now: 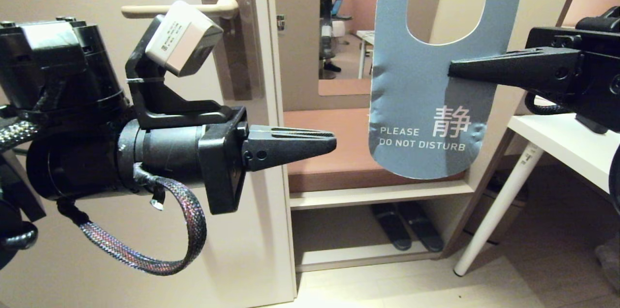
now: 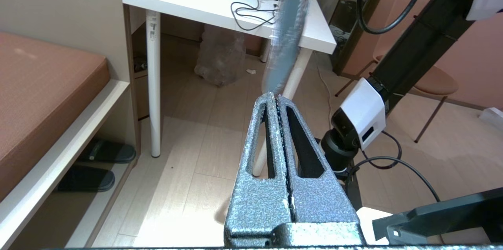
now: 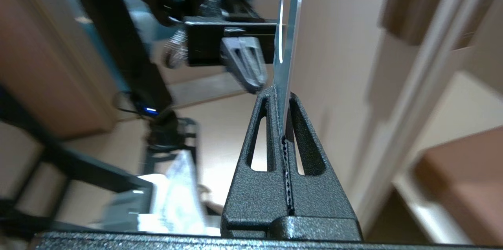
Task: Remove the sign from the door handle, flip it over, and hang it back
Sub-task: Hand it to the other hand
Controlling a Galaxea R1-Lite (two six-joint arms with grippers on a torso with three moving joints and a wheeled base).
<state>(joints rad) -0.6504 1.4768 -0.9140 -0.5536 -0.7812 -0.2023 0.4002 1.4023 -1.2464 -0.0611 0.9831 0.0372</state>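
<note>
Off the door, the flat blue oblong card sign [image 1: 426, 119] with its round hole hangs upright in mid-air, its "PLEASE DO NOT DISTURB" face toward me. Reaching in level from the right, the right gripper [image 1: 453, 69] has its jaws pinching the sign's edge just below the hole. The left gripper [image 1: 332, 142] points level toward the sign, near but apart, jaws pressed together on nothing. Behind it, the slim cream lever door handle [image 1: 179, 9] stands bare.

Blue sign [image 1: 426, 119], "PLEASE DO NOT DISTURB" face showing, pinched at its right edge by right claw [image 1: 453, 69], clear of door handle [image 1: 179, 9], left claw [image 1: 332, 143] shut and empty beside door, white worktop [image 1: 566, 146] at right.
</note>
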